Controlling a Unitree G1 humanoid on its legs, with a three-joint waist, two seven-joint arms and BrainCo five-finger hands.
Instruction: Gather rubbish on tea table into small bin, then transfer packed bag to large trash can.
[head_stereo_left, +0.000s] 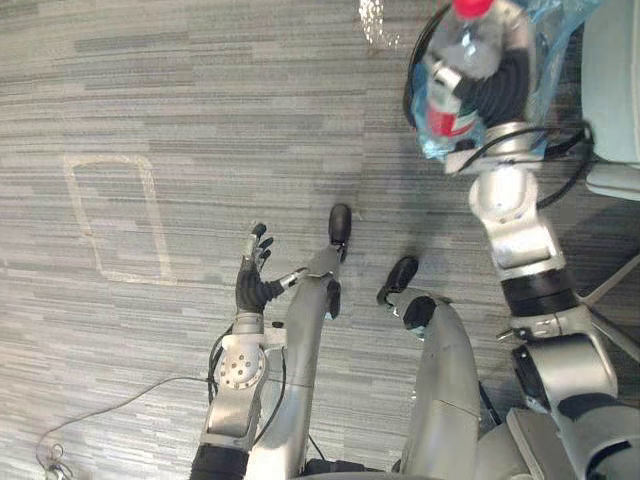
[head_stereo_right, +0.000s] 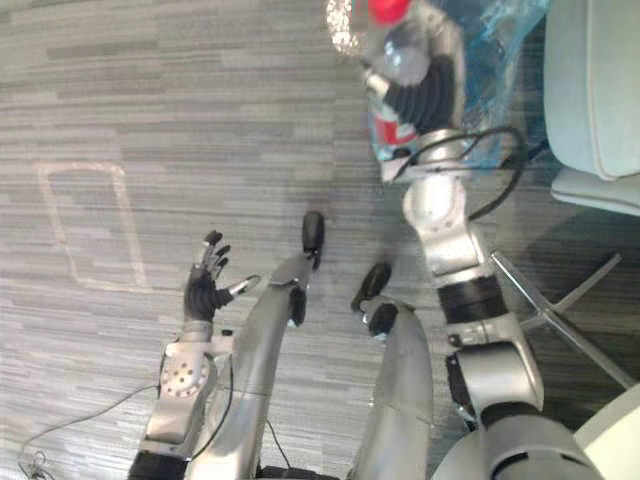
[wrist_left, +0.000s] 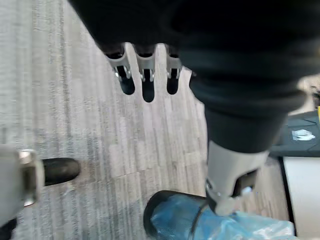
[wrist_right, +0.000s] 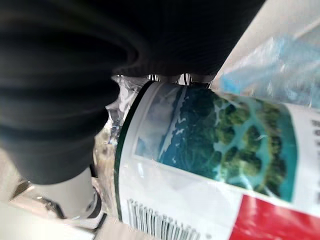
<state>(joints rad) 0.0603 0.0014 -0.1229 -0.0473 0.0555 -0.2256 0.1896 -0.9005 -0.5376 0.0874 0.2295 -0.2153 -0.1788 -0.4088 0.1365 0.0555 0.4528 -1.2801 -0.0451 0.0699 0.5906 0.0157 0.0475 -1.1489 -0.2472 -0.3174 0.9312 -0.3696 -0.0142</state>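
Observation:
My right hand (head_stereo_left: 497, 88) is raised at the upper right and shut on a clear plastic bottle (head_stereo_left: 455, 75) with a red cap (head_stereo_left: 471, 7) and a red, white and green label (wrist_right: 210, 150). The bottle hangs in front of a blue bag (head_stereo_right: 500, 40) that lines the small dark bin (wrist_left: 156, 214). Whether the bottle touches the bag I cannot tell. My left hand (head_stereo_left: 254, 276) hangs low over the carpet at the lower left, open with straight fingers (wrist_left: 145, 75) and holding nothing.
Grey striped carpet lies below, with a taped rectangle (head_stereo_left: 110, 215) at the left. A pale chair (head_stereo_right: 590, 90) on thin metal legs (head_stereo_right: 560, 300) stands at the right. A white table edge (head_stereo_right: 612, 440) shows at the lower right corner.

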